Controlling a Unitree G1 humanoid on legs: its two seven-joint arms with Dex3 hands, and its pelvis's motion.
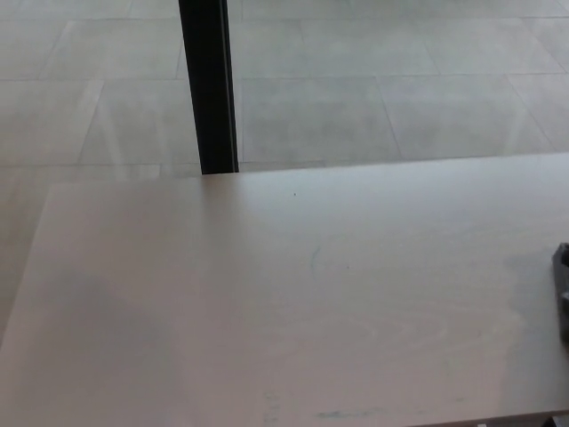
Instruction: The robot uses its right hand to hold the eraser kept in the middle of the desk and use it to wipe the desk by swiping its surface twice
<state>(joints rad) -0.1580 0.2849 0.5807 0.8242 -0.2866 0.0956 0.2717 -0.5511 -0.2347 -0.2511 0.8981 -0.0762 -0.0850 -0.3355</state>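
Note:
A thin dark sliver shows at the right edge of the pale desk (267, 302) in the head view. It looks like the left end of the black eraser (563, 289); the rest of it lies outside the picture. I cannot make out my right hand apart from this sliver. My left hand does not show anywhere.
A black vertical post (208, 84) stands just behind the desk's far edge, left of centre. Grey tiled floor (373, 98) lies beyond. A faint mark (313, 260) sits near the desk's middle, and a darker smear (338, 414) by the front edge.

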